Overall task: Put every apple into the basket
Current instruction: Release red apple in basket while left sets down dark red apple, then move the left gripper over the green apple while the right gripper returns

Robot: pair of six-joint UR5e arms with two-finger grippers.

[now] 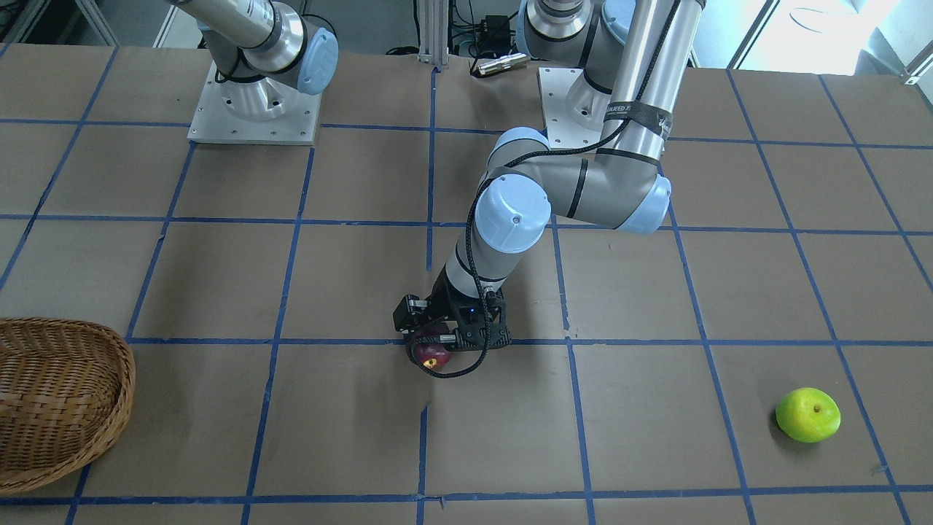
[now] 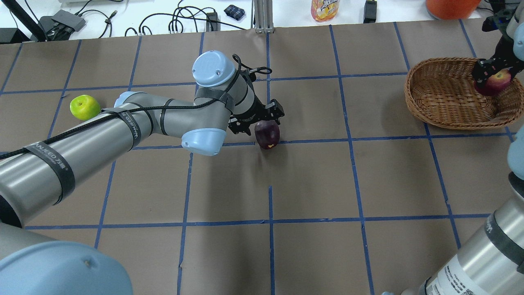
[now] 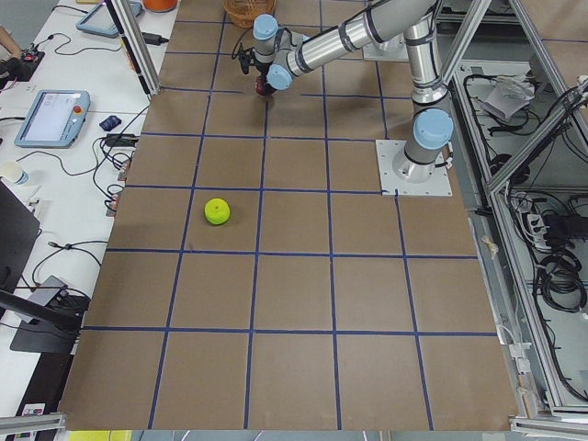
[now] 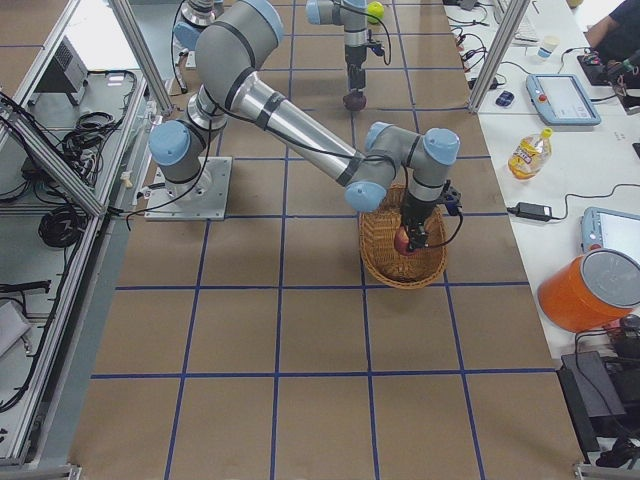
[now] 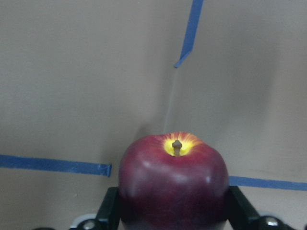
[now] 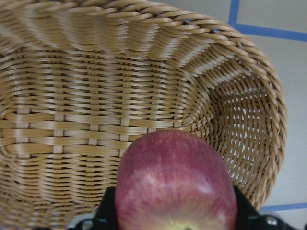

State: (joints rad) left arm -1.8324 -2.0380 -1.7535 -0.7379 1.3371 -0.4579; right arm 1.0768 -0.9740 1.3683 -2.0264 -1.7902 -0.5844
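**One apple in hand, two waiting**

I read the overhead view as my dial, centred on the table. The basket sits out at 2 o'clock. My right gripper hangs over its 3 o'clock end, fingers clamped on the red apple. The wrist view shows bare wicker directly beneath the fruit. I judge this arm to be at the release step, and all it needs is a short descent and an opening of the jaws, low enough that the apple does not bounce out over the shallow rim.

Near the dial's middle, a little toward 11 o'clock, my left gripper has its fingers opening at both flanks of the maroon apple, stem up. I cannot tell whether the fruit is off the paper. Its next move is to finish letting go, and I would hold back any carry toward 2 o'clock until the right arm clears the basket.

The green apple lies untouched at 10 o'clock, well apart from both grippers.
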